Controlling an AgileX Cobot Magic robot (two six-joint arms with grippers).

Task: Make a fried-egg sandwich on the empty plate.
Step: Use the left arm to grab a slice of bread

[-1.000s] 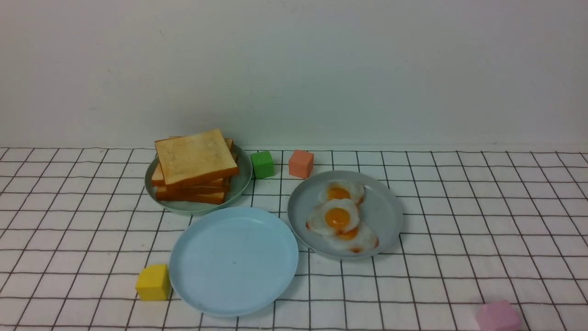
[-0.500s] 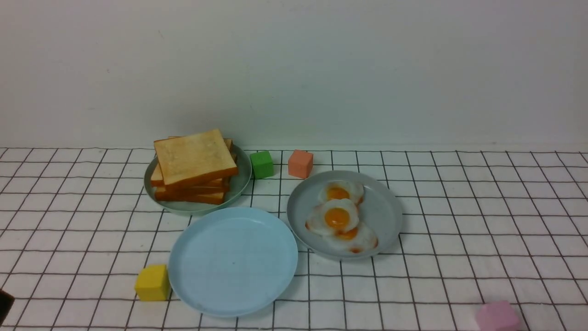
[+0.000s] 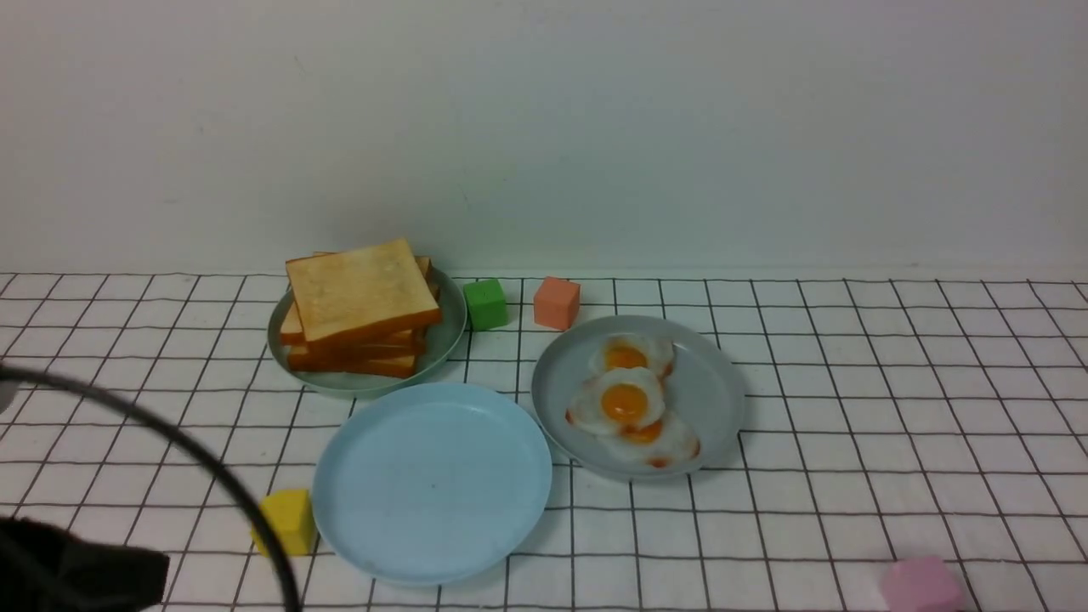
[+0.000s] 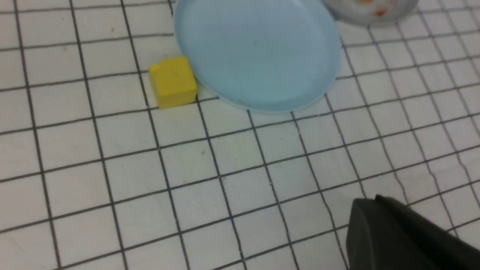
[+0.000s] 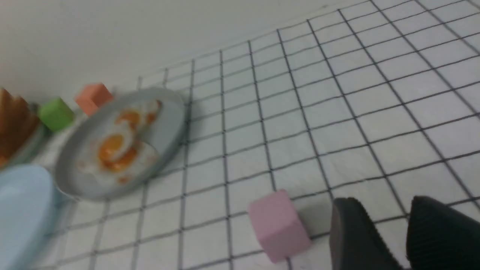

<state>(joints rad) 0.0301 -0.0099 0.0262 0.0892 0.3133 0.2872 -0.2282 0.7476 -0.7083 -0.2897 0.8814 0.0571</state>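
Observation:
The empty plate [image 3: 432,480] is pale sky-blue and sits at the front centre; it also shows in the left wrist view [image 4: 258,52] and the right wrist view [image 5: 20,210]. No fried-egg sandwich is in view. A pile of toast slices [image 3: 361,310] sits on a grey-green plate [image 3: 446,340]. Three fried eggs [image 3: 625,404] lie on a grey-blue plate [image 3: 714,391]. My left arm [image 3: 76,571] enters at the front left; its gripper [image 4: 369,200] is shut and empty, short of the empty plate. My right gripper [image 5: 384,204] is open and empty beside a pink cube [image 5: 279,225].
A yellow cube [image 3: 285,521] touches the empty plate's left edge. A green cube [image 3: 485,303] and a salmon cube [image 3: 557,303] stand behind the plates. The pink cube [image 3: 920,585] is at the front right. A black cable [image 3: 195,455] arcs over the front left.
My left arm and its cable have come into the front view from the lower left, moving forward. The plates, toast, eggs and cubes have not moved.

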